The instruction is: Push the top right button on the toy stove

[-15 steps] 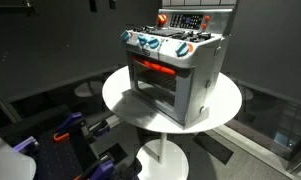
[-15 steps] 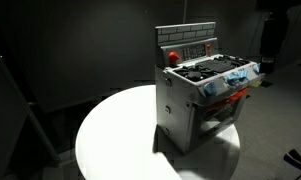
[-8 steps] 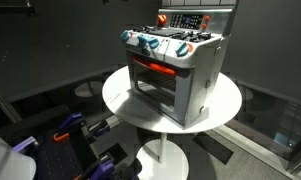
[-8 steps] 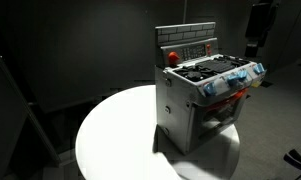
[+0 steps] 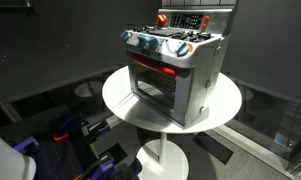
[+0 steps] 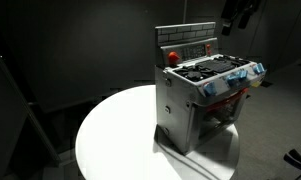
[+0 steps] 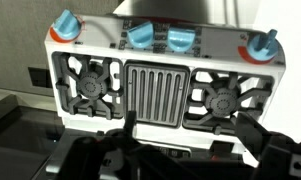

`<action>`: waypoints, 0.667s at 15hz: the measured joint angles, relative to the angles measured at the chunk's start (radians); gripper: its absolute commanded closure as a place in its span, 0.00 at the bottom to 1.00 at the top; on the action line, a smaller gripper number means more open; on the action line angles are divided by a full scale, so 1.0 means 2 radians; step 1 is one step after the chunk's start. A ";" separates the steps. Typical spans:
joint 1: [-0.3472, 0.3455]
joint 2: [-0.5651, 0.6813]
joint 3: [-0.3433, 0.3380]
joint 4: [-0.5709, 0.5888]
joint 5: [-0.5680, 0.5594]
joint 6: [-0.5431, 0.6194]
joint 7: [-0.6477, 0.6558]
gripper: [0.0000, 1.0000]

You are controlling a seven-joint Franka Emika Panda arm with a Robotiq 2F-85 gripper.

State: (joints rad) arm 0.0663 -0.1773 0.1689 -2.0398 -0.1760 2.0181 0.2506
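The toy stove (image 5: 177,72) is a silver-grey box with a red-glowing front window, blue-white knobs and a raised grey back panel (image 5: 195,20). It stands on a round white table (image 5: 118,98) and shows in both exterior views (image 6: 195,100). A red button (image 6: 172,56) sits at one end of the back panel. My gripper (image 6: 233,22) hangs above and behind the stove, apart from it. In the wrist view I look down on the burners and centre grill (image 7: 158,95). My gripper (image 7: 190,140) is open and empty, its dark fingers (image 7: 130,135) spread wide over the back panel.
The table (image 6: 110,140) stands on a white pedestal (image 5: 160,155). Blue and orange equipment (image 5: 70,135) lies on the floor beside it. The room around is dark, with black walls.
My gripper has moved up and towards the stove's back panel in an exterior view. The stove has not moved.
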 measured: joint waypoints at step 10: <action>-0.029 0.069 -0.046 0.034 -0.036 0.054 0.087 0.00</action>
State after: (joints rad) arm 0.0085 -0.0386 0.0765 -1.9727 -0.2470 2.1258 0.4243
